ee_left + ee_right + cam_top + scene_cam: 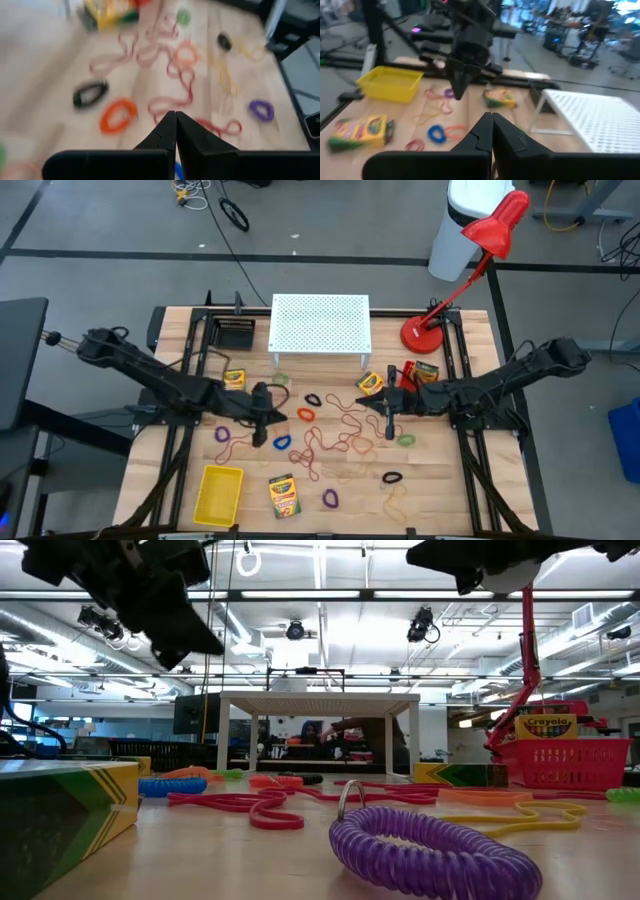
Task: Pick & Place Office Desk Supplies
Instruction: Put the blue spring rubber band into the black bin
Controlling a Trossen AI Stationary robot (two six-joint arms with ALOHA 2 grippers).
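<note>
Loops point(282, 442) and rubber bands point(345, 423) lie scattered mid-table (crayon boxes point(284, 495) among them), in front of the white stand point(320, 323). Left gripper point(281, 417) and right gripper point(374, 405) hover above them, facing each other, both closed and empty.

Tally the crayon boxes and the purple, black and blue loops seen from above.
crayon boxes: 4 (one in the red basket)
purple loops: 2
black loops: 2
blue loops: 1
Total: 9
</note>
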